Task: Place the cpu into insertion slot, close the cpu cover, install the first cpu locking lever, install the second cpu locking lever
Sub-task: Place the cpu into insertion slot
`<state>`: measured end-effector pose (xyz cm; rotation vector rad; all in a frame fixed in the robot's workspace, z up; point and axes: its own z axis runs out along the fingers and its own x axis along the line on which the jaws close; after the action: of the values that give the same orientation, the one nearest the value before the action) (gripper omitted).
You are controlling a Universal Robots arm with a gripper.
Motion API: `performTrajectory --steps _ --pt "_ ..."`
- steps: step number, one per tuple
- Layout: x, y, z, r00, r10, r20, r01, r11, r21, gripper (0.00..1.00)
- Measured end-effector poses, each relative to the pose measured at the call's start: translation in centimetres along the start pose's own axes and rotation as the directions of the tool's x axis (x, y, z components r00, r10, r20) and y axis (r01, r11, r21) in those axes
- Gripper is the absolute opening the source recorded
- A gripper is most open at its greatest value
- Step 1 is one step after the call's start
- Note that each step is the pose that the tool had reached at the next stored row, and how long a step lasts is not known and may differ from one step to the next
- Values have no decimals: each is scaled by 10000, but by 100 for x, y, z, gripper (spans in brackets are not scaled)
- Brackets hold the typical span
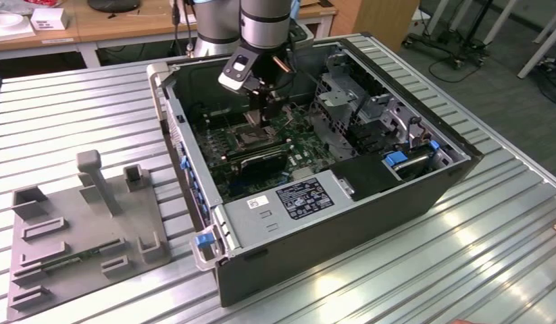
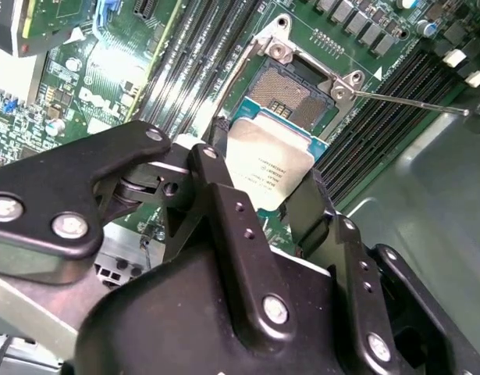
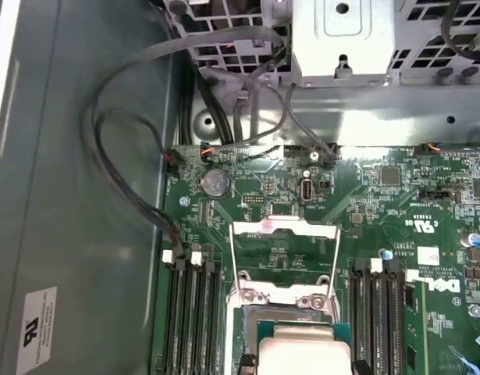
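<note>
1. A ribbed metal table (image 1: 494, 223) carries an open computer case (image 1: 368, 202) lying on its side. A grey fixture plate (image 1: 75, 236) sits on the exterior view's left.
2. The arm reaches down into the case, with the gripper (image 1: 259, 115) over the green motherboard (image 1: 300, 145).
3. In the second wrist view, the 2 black fingers (image 2: 216, 187) pinch the cpu (image 2: 269, 160) by opposite edges, its silver top facing up.
4. The cpu hangs close over the near edge of the slot (image 2: 290, 92). I cannot tell if they touch. The slot's dark centre lies bare beyond it.
5. In the first wrist view, the cover (image 3: 285, 227) stands swung open behind the slot.
6. A thin lever (image 2: 411, 101) juts out sideways from the socket rim.
</note>
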<state>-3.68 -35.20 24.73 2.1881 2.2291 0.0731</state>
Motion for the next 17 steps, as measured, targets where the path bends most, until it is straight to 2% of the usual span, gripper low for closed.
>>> performTrajectory --steps 5,17 --pt "66 -4 28 10000 3 -1 -3 10000 -1 54" --pt "66 -31 228 10000 16 0 -16 10000 -1 54"
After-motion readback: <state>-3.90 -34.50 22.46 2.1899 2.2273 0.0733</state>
